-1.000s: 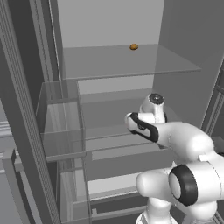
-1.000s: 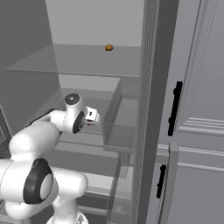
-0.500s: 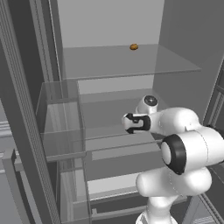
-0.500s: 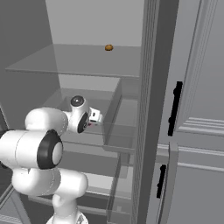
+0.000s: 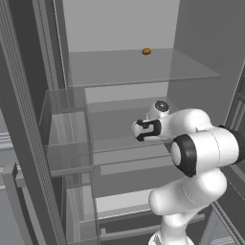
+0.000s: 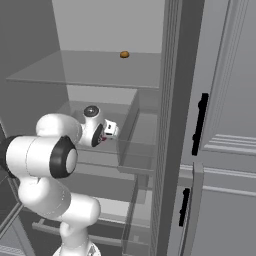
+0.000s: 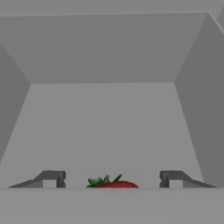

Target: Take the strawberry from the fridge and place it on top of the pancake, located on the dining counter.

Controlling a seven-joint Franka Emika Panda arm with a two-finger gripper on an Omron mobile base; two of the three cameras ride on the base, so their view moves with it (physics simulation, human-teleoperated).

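Just a little orange-brown lump [image 5: 146, 51] sitting on a glass shelf, up above and well behind the fingers. Light grey panelled cabinets [image 6: 225, 125] are standing off to their right.

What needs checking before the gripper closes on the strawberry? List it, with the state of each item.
1. Strawberry between the fingertips: ok.
2. Gripper jaws apart, gaps either side of the fruit: ok.
3. Fruit centred in the gap: ok.
4. Depth of fruit within the fingers: cannot tell, it sits at the view's bottom edge.
5. Hand inside the fridge above the shelf: ok.
6. Orange-brown lump on the upper shelf, away from the hand: ok.
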